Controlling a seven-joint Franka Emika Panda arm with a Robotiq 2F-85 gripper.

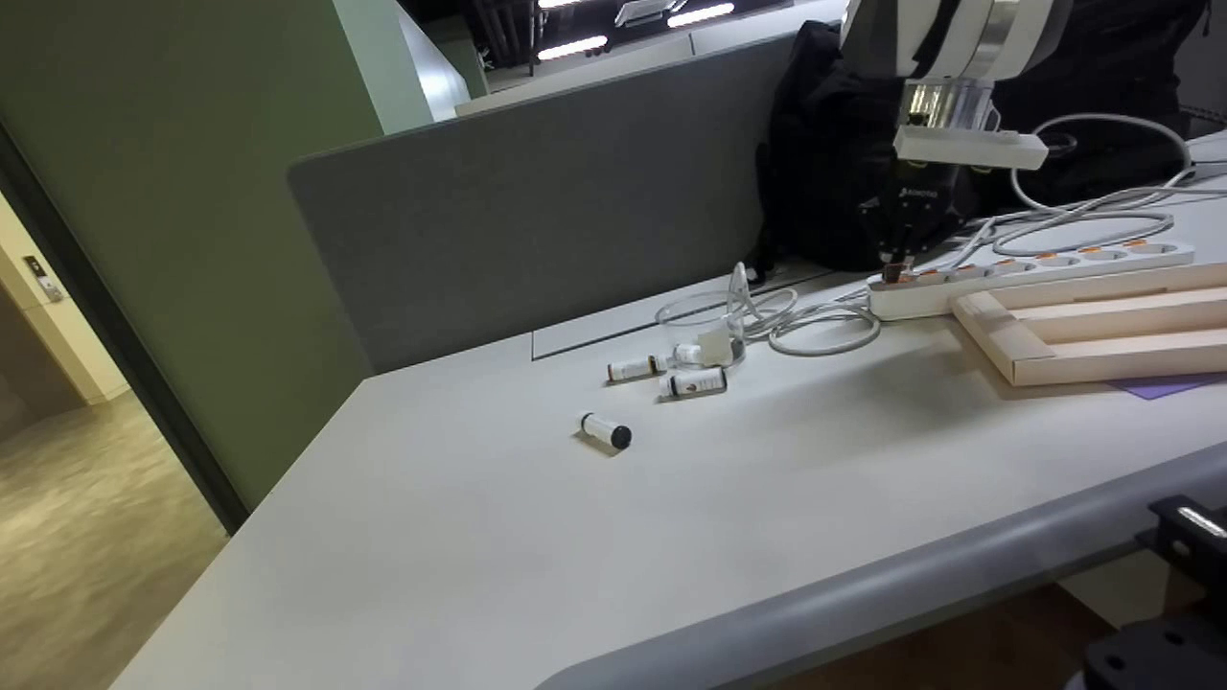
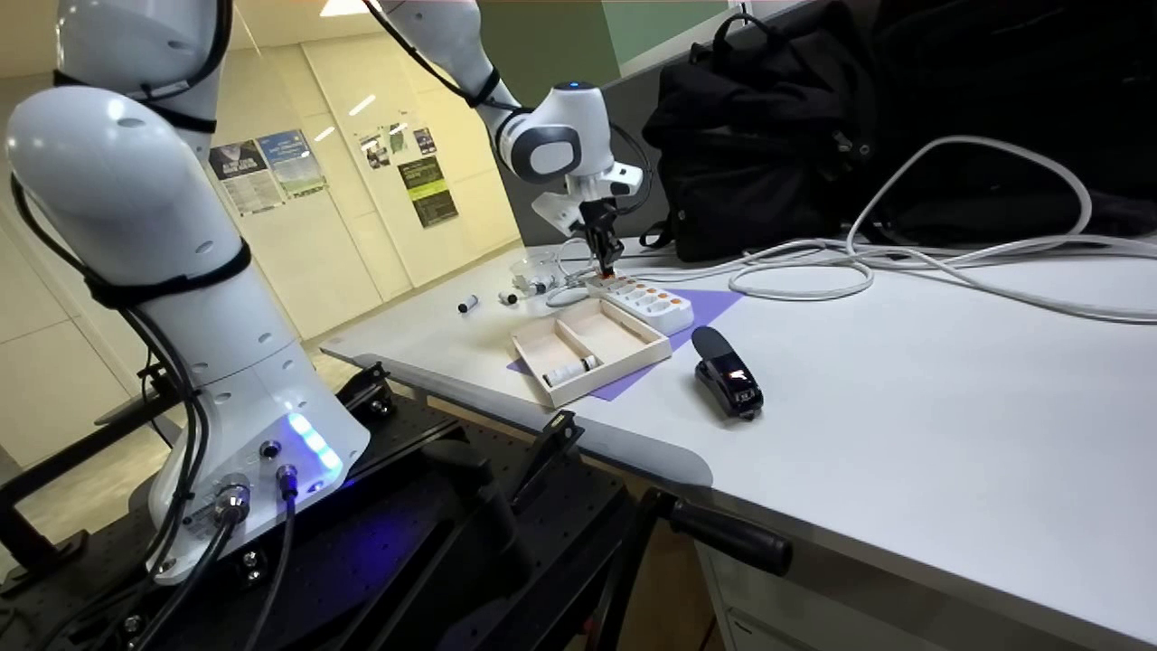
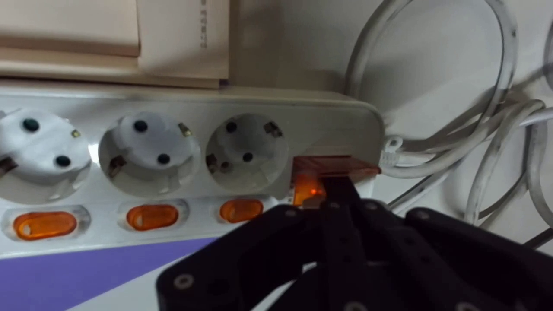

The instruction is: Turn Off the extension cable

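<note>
Long white plastic power strip (image 3: 203,183) is parked beside the pale wooden tray (image 2: 610,372); black two-finger gripper (image 3: 339,183) is pinched closed at its glowing orange-red switch (image 3: 306,190). Probably not turned off yet, press left.

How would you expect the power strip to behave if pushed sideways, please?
The power strip, one long plastic bar, looks stiff. Lying flat and low, it probably won't tip. It could slide, though the tray close beside it may block one direction.
</note>
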